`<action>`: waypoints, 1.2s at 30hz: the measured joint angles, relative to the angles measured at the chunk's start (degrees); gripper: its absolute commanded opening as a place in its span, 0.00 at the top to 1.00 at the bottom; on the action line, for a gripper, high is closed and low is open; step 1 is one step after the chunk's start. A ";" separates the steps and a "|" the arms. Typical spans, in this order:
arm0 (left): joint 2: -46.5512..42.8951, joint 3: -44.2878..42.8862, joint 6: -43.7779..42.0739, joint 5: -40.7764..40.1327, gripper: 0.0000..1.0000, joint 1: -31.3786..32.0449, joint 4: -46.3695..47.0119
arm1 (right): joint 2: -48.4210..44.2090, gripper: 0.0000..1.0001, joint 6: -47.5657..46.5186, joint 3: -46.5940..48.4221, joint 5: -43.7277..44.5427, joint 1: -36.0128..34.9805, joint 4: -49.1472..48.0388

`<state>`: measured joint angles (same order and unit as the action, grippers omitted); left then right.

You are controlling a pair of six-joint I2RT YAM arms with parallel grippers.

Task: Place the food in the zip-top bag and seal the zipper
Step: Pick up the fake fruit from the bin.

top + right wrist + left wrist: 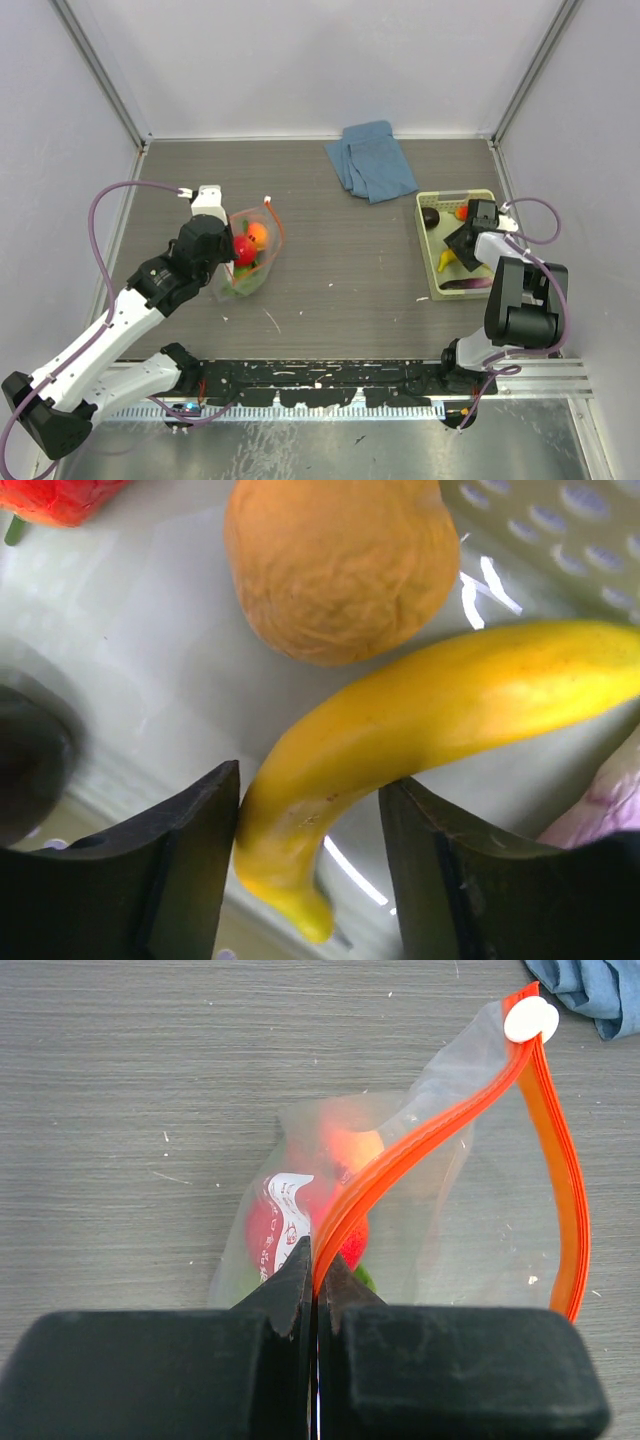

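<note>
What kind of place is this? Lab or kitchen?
Probably a lab test cell: white panels enclose the table, left arm and right arm bolted at its near edge, toy banana in a basket.

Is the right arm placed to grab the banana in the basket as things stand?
Probably yes. The right gripper is open, its fingers either side of the banana near its tip. Nothing lies over it; the orange fruit sits beside, clear of the fingers.

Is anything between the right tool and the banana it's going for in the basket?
Nothing visible. The right tool is open and straddles the banana in the basket; the orange fruit lies beside the banana, outside the gap.
</note>
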<state>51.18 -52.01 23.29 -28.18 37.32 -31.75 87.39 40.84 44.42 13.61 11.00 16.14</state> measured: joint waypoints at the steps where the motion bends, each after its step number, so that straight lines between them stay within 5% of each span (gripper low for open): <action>1: -0.07 0.02 0.02 0.00 1.00 0.00 0.00 | 0.04 0.47 0.35 -0.02 -0.17 0.00 -0.35; 6: -0.31 0.20 0.00 0.00 1.00 0.00 0.02 | -0.50 0.59 1.79 -0.63 -2.16 0.00 -1.18; 25: -0.28 0.22 -0.04 0.02 1.00 0.00 0.02 | -15.06 0.73 3.02 -2.45 -5.55 0.00 1.40; 36: -0.28 0.70 -0.81 3.37 1.00 0.00 1.62 | -23.28 0.77 -5.01 0.90 -9.57 -4.94 5.07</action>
<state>50.89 -51.31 22.48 -24.82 37.32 -30.13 64.12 35.83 45.32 4.03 6.07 21.21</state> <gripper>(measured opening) 0.004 0.428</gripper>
